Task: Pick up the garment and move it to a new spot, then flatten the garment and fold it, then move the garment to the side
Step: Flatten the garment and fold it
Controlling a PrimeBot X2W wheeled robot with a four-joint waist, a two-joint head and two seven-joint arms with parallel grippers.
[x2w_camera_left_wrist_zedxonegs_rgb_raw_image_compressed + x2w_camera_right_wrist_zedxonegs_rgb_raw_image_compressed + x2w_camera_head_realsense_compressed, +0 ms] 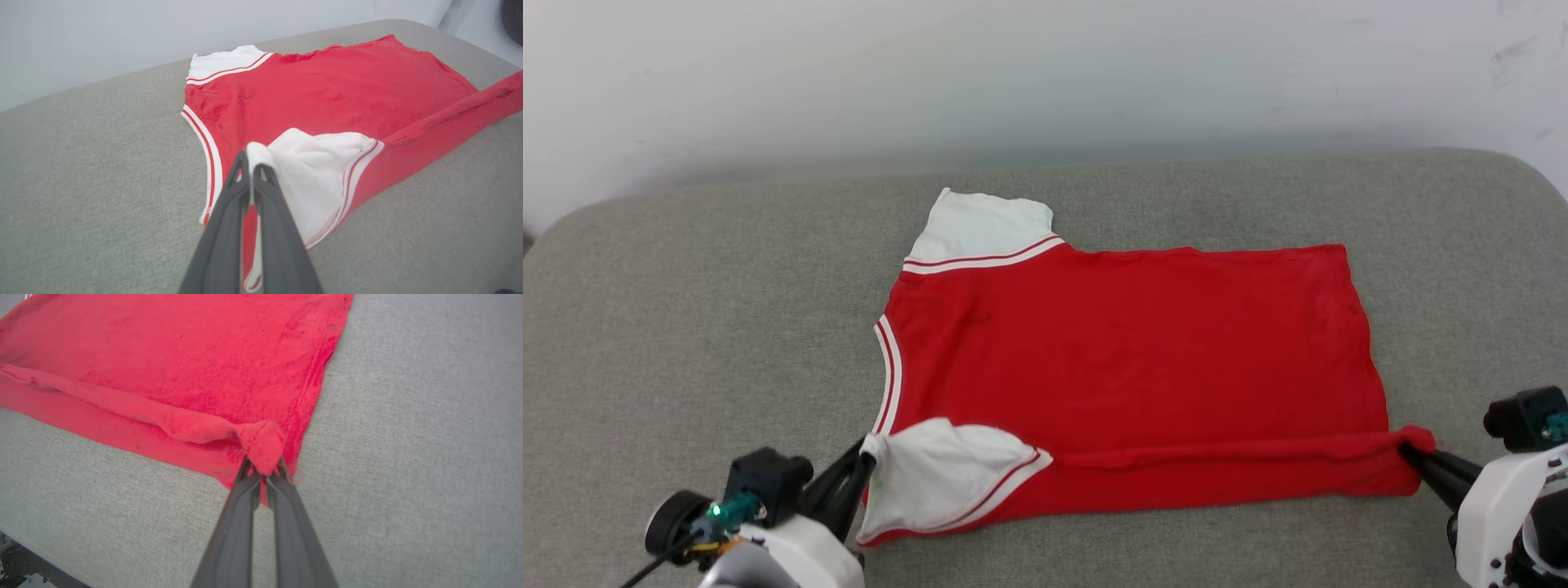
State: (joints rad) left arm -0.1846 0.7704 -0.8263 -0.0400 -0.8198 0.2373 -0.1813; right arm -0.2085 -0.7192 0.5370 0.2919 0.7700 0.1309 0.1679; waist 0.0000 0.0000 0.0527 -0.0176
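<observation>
The garment [1127, 359] lies spread on the grey cushioned surface, plain red side up, collar to the left and hem to the right. Its far white sleeve [980, 224] lies flat. My left gripper [864, 459] is shut on the near white sleeve [314, 171], pinching its tip [255, 153] and lifting it. My right gripper [1411, 447] is shut on the near hem corner [263, 447], bunched between its fingers. A raised red fold [1225, 451] runs along the near edge between the two grips.
The grey cushioned surface [686, 327] stretches wide to the left and right of the garment. A pale wall [1045, 73] stands behind it. The surface's near edge and dark floor [20, 567] show at the lower left of the right wrist view.
</observation>
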